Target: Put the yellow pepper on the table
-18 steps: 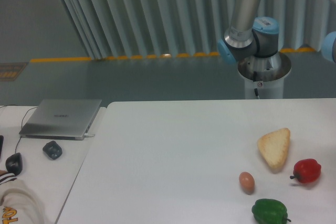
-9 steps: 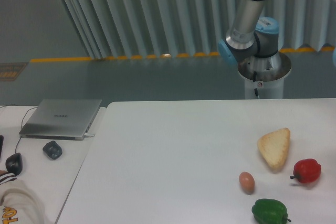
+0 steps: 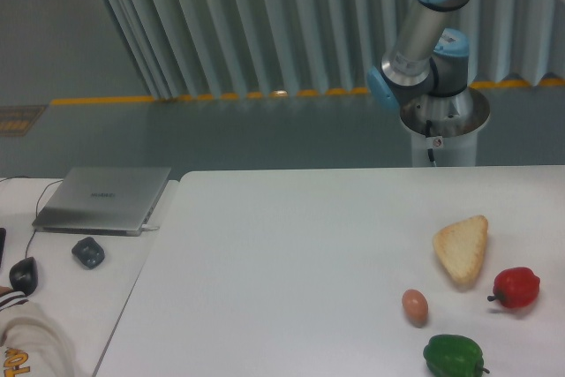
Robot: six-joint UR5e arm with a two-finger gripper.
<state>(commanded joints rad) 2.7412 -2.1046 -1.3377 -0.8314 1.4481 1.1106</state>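
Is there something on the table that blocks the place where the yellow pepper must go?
Neither the yellow pepper nor the gripper is in view, so their path cannot be judged. On the table, the bread, egg, red pepper and green pepper all sit at the right. The left and middle look free.

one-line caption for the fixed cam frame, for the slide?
UR5e arm raised behind white table holding bread wedge, brown egg, red and green peppers; no yellow pepper or tool visible.
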